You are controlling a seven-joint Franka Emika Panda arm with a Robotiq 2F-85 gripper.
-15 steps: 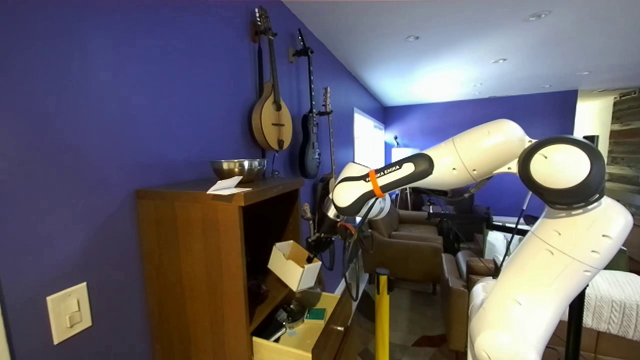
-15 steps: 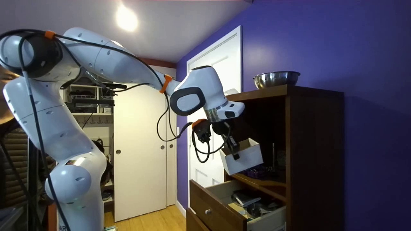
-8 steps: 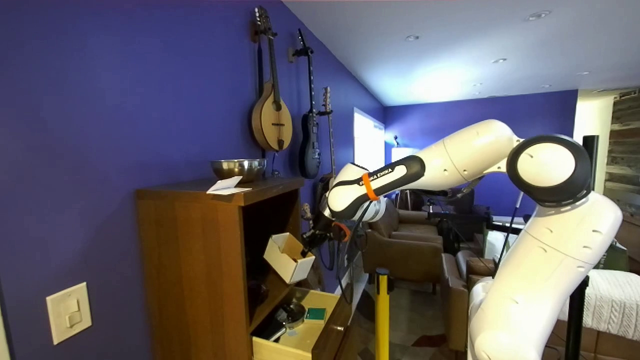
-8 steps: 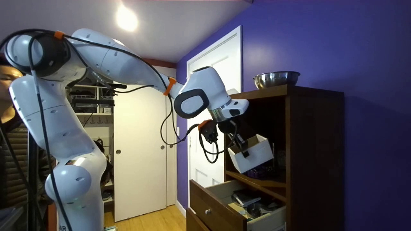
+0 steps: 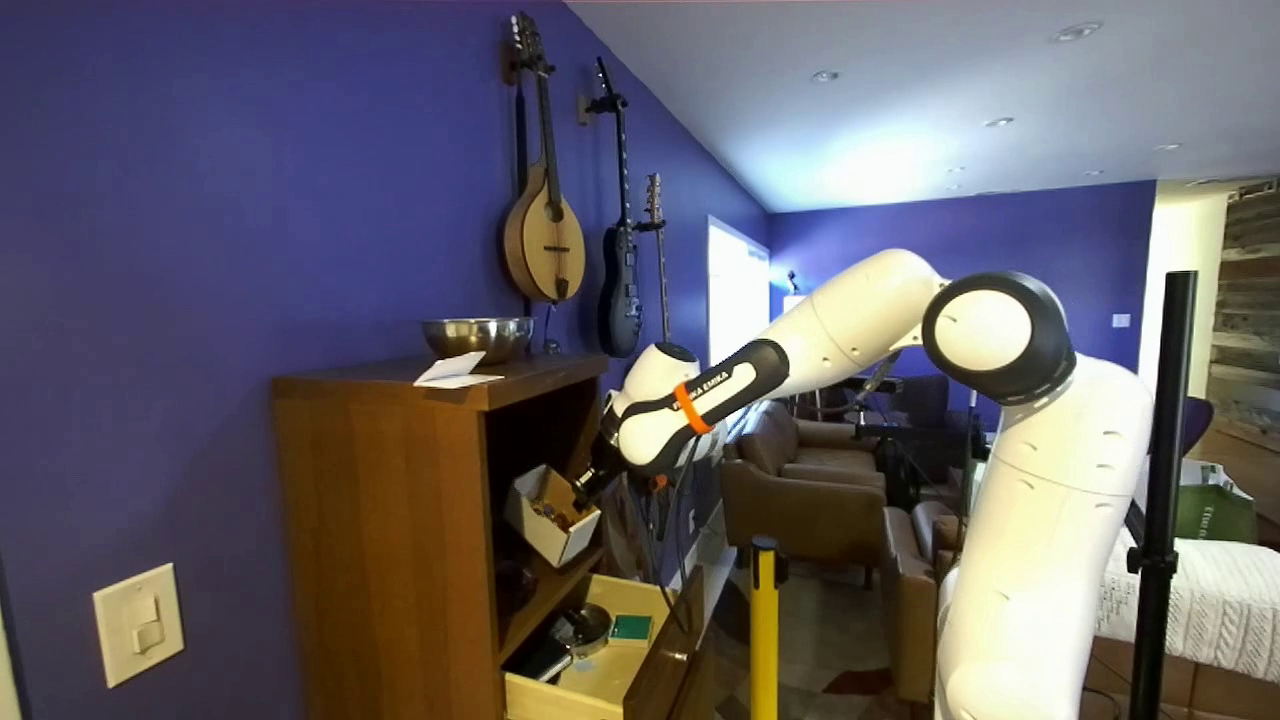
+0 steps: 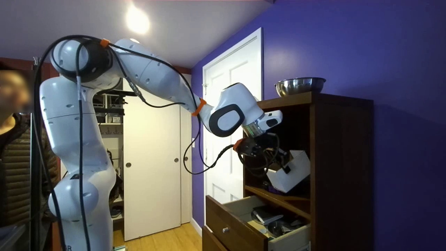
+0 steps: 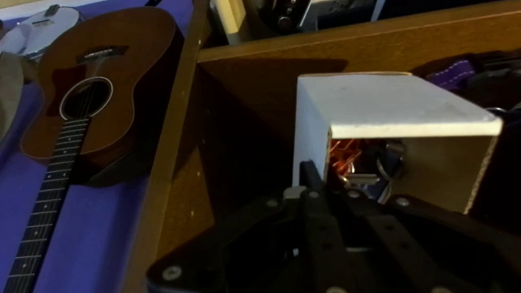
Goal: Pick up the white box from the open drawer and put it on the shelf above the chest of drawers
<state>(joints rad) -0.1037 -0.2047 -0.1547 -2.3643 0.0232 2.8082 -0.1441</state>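
The white box (image 5: pixel 545 535) is tilted and partly inside the shelf's (image 5: pixel 540 602) dark opening, a little above its board. It also shows in an exterior view (image 6: pixel 294 170) and in the wrist view (image 7: pixel 390 101), with orange-red pieces and metal rings inside. My gripper (image 5: pixel 584 490) is shut on one side wall of the box, one finger outside and one inside; this shows in the wrist view (image 7: pixel 325 177). In an exterior view, the gripper (image 6: pixel 285 164) hangs at the shelf opening. The chest of drawers (image 5: pixel 390 540) stands at the wall. The drawer (image 6: pixel 237 225) below is open.
A metal bowl (image 6: pixel 300 87) and a folded white sheet (image 5: pixel 455 378) lie on the cabinet top. A purple item (image 7: pixel 454 75) lies on the shelf beside the box. A guitar (image 7: pixel 114 44) hangs beside the cabinet. A yellow post (image 5: pixel 764 630) stands nearby. A person (image 6: pixel 21 157) stands behind the arm.
My gripper has carried the box from in front of the cabinet into the shelf opening. The box's open top has turned more toward the arm. The drawer has not moved.
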